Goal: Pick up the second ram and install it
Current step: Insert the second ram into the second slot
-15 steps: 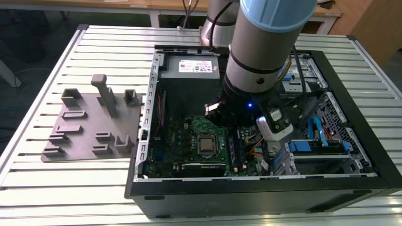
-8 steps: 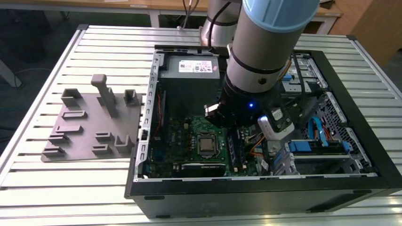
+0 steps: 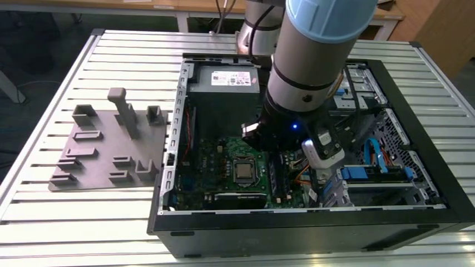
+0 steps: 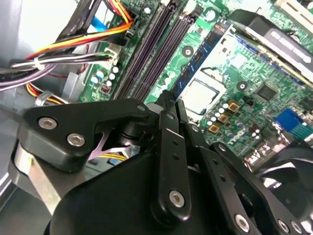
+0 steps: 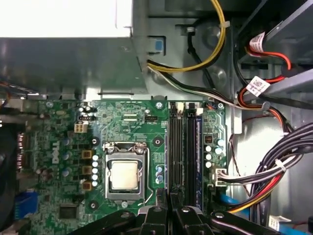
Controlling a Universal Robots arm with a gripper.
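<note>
Inside the case (image 3: 415,167), pincer (image 4: 168,100) grips the half-hidden second ram (image 4: 203,54).

Even overhead light falls on the slatted table (image 3: 82,61) in the exterior view. The power supply (image 5: 63,19) glares white in the first wrist view. In the second wrist view the black gripper (image 4: 168,98) looms soft, near the lens.

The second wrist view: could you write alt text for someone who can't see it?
A black gripper holds a thin blue memory stick edge-on above a green motherboard, near its long dark memory slots. A metal-capped processor sits beside the stick, and bundled coloured cables run past the slots.
</note>
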